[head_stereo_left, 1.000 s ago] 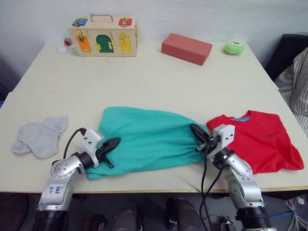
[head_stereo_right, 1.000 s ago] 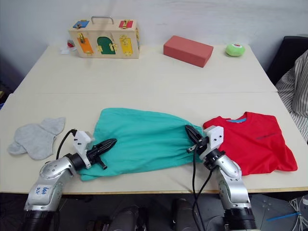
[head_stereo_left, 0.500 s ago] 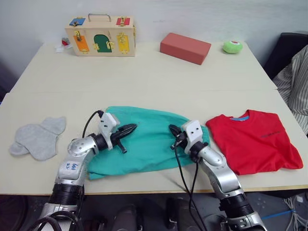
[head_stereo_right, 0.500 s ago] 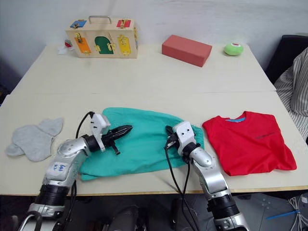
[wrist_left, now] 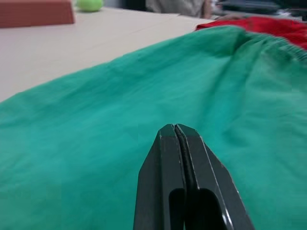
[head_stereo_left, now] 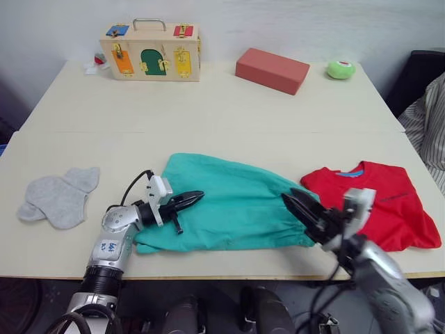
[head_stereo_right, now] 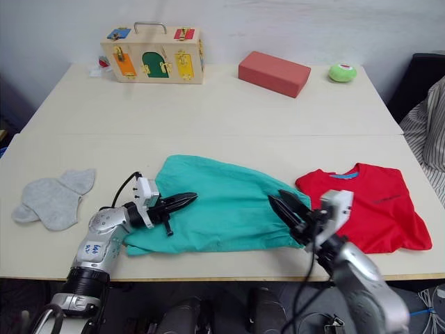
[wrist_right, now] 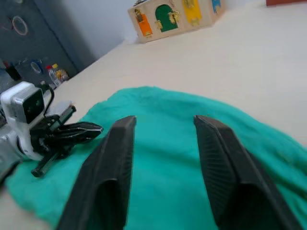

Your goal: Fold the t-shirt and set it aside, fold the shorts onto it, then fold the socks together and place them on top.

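- Left eye view: the shorts [head_stereo_left: 233, 205] lie flat on the near part of the desk [head_stereo_left: 208, 115], long axis running across it from left to right, the gathered waistband end toward the t-shirt [head_stereo_left: 379, 202] and the leg end toward the left arm.
- The t-shirt lies flat just right of the shorts, collar toward the far edge; the waistband seems to meet its near sleeve, though I cannot tell if they touch.
- The socks [head_stereo_left: 59, 197] lie one on top of the other near the left edge of the desk, well apart from the shorts.
- The left claw [head_stereo_left: 192, 199] rests low over the left part of the shorts, pointing right along them, its fingers pressed together with no cloth between them.
- The right claw [head_stereo_right: 285, 204] is above the waistband end, pointing left, its fingers apart and holding nothing.
- At the far edge stand a wooden latch box [head_stereo_left: 149, 51], a red-brown block [head_stereo_left: 272, 69] and a green ball [head_stereo_left: 339, 69].
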